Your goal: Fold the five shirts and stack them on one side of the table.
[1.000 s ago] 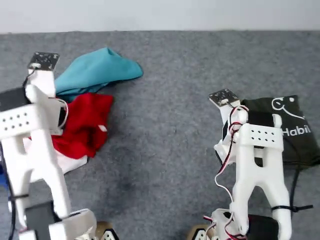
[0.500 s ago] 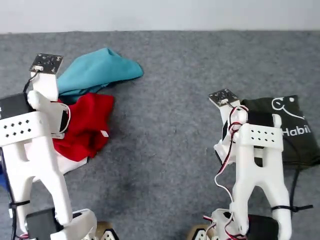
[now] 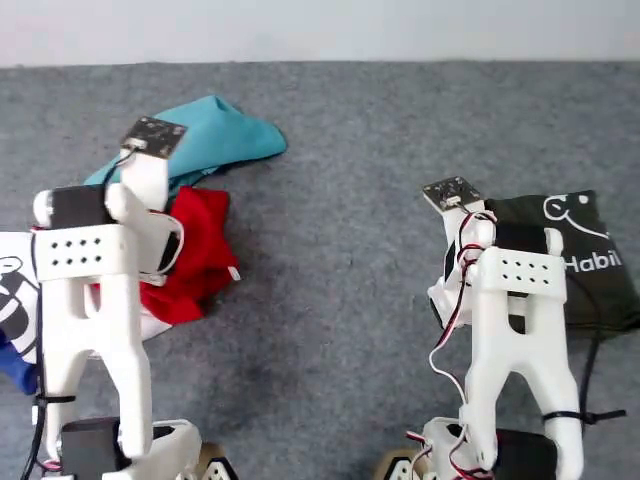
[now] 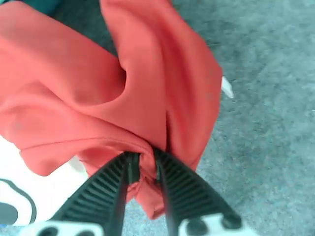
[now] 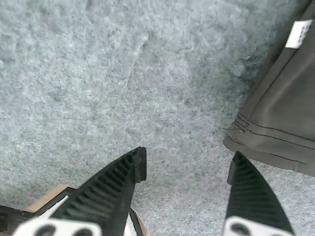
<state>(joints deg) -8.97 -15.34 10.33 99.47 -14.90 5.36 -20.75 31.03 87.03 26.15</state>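
Shirts, five by my count from above: a teal shirt (image 3: pixel 220 135), a red shirt (image 3: pixel 205 250) touching it, a white shirt (image 3: pixel 12 248) and a blue shirt (image 3: pixel 12 365) at the left edge, and a dark olive shirt (image 3: pixel 590 290) folded on the grey worktop's (image 3: pixel 330 200) right side. My left wrist view shows what my arm covers from above: my left fingers (image 4: pixel 132 166) pinched tight on a red fold. My right fingers (image 5: pixel 132 169) are part open, holding nothing, just beside the olive hem.
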